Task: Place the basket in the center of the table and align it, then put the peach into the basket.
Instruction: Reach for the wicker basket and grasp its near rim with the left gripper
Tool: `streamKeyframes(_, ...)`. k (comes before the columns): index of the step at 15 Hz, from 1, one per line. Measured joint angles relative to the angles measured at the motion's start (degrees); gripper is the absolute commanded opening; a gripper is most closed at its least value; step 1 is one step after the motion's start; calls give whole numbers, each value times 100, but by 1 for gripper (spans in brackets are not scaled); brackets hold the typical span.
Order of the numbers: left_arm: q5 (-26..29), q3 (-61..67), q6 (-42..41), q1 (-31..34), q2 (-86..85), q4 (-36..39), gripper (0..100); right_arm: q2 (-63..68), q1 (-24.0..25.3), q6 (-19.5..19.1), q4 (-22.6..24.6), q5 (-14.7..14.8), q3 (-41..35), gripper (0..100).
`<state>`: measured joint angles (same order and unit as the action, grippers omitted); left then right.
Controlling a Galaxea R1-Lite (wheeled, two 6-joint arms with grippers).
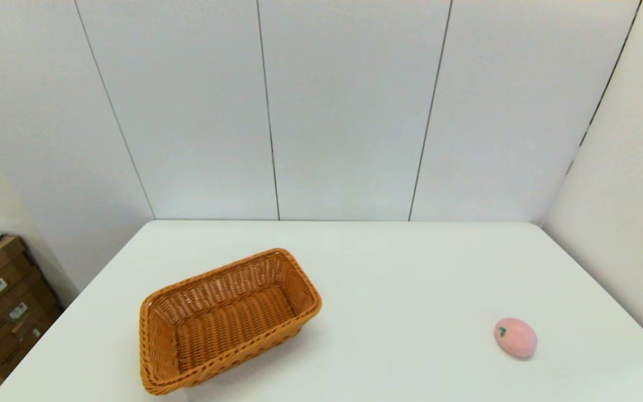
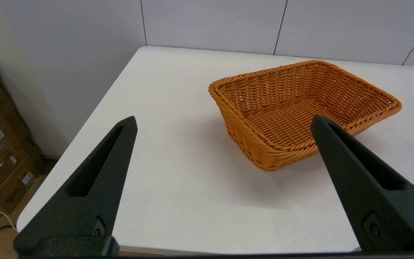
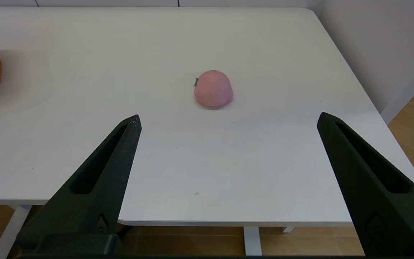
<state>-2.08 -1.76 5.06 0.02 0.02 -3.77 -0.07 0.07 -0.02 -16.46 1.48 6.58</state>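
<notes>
The basket [image 1: 226,321], a rectangular orange-brown wicker one with sloping sides and a braided rim, sits empty on the left half of the white table [image 1: 399,268], toward the near edge. It lies askew: its long axis runs from the near left to the far right, so it is neither centred nor squared with the table edges. My left claw [image 2: 223,124] hangs off the near left corner of the table with its two black fingers spread wide, holding nothing. The basket lies ahead of this claw and a little to its right, with a near corner pointing back toward me. I judge the left arm the nearer one for moving it, and the move would have to both slide the basket rightward and turn it straight.

The peach [image 1: 515,337], small, rounded, smooth and pink with a tiny green leaf mark, rests on the right side of the table, well apart from the basket. My right claw [image 3: 228,120] hangs just off the near edge, fingers also spread wide and empty, with the peach straight ahead between them but farther in. The woven rim should give a firm edge to pinch; the rounded peach may roll if nudged
</notes>
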Motion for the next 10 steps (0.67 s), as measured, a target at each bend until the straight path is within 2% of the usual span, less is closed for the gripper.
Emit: streamKeyframes(10,0,-2,-11,5,0,2,100,0,0,0,-2,0,0,100)
